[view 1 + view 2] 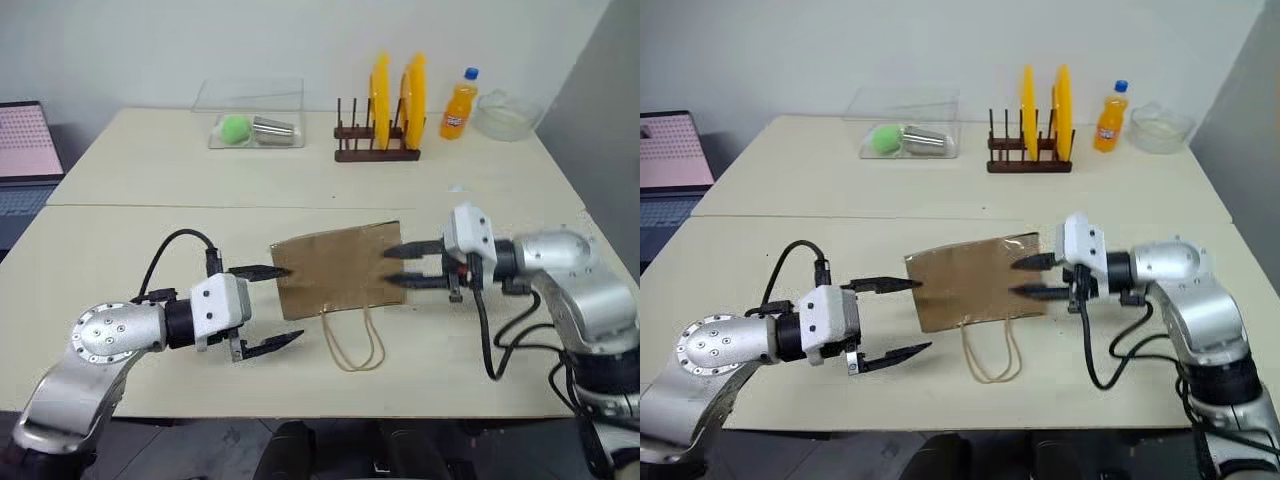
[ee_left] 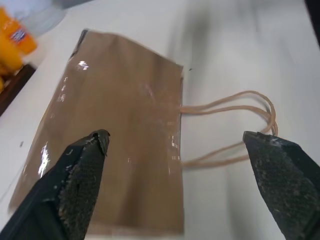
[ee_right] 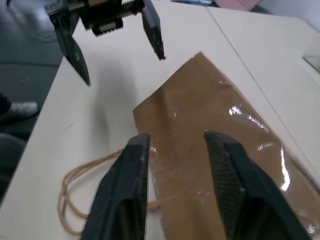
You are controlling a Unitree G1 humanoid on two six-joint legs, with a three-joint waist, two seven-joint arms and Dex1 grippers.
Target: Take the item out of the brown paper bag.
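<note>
Brown paper bag (image 1: 338, 268) lies flat on the near table (image 1: 150, 230), cord handles (image 1: 352, 340) trailing toward 6 o'clock, off its near edge. The item isn't visible from outside; bag looks flat, so can't tell if it's inside.

L gripper (image 1: 268, 309) sits at bag's 9 o'clock, pointing at it. Jaws spread wide, holding nothing; upper fingertip is just at bag's left edge, contact can't be told, lower one clear of it, near the handles.

R gripper (image 1: 399, 265) at bag's 3 o'clock, pointing back toward L. Jaws partly open, empty; both tips are over the bag's right edge, but can't tell if they touch the paper.

At 12 o'clock, far table: clear box (image 1: 254, 115) w/ green ball (image 1: 235, 128), dish rack (image 1: 377, 142) w/ yellow plates (image 1: 398, 95), orange soda bottle (image 1: 459, 104), glass bowl (image 1: 507, 114). Laptop (image 1: 27, 150) at 10 o'clock.
</note>
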